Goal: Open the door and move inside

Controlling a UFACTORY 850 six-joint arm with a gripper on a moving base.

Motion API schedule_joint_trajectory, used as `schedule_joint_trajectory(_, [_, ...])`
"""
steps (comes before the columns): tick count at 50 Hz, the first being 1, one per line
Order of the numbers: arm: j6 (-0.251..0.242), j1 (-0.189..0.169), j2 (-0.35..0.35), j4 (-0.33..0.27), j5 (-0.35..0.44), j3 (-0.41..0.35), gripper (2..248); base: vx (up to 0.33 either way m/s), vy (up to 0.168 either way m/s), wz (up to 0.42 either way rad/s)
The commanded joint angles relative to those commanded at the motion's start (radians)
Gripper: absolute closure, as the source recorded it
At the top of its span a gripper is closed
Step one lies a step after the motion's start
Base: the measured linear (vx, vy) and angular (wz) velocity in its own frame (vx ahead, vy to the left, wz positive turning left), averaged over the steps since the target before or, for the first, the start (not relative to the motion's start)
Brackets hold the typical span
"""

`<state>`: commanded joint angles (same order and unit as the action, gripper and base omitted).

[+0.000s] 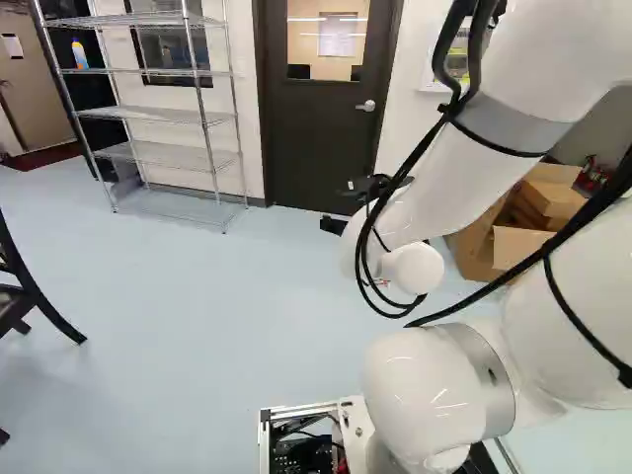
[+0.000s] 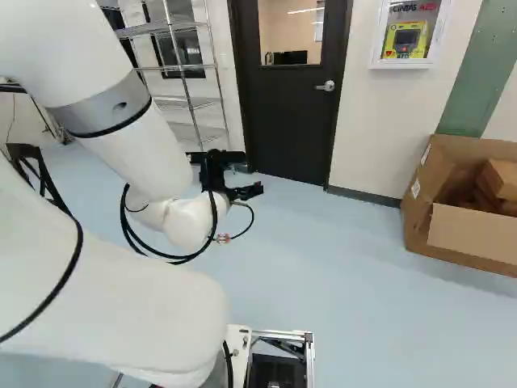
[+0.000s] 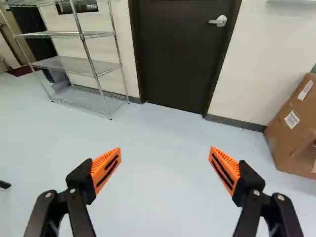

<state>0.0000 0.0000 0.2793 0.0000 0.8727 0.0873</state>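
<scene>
A dark door [image 1: 321, 138] with a window stands shut in the far wall, seen also as the dark door [image 2: 292, 121] in the right base view. Its silver lever handle [image 2: 325, 86] sits on the door's right side. My gripper [image 2: 234, 174] is held out in front of the arm, well short of the door. In the wrist view the gripper [image 3: 165, 154] stands wide open, nothing between its orange pads but floor beyond. The door [image 3: 180, 54] and its handle [image 3: 218, 21] are far ahead of the fingers, untouched.
A wire shelf [image 3: 79, 66] stands left of the door. Right of the door, an open cardboard box [image 2: 464, 206] rests on the floor below a wall cabinet [image 2: 408, 34]. A black chair [image 1: 20, 286] is at the left of the left base view.
</scene>
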Motion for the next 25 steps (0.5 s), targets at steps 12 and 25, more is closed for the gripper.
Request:
schedule_joint_trajectory(12, [0.0,0.0,0.0,0.0,0.0,0.0,3,0.007,-0.018,0.043])
schedule_joint_trajectory(25, [0.0,0.0,0.0,0.0,0.0,0.0,3,0.039,-0.008,-0.02])
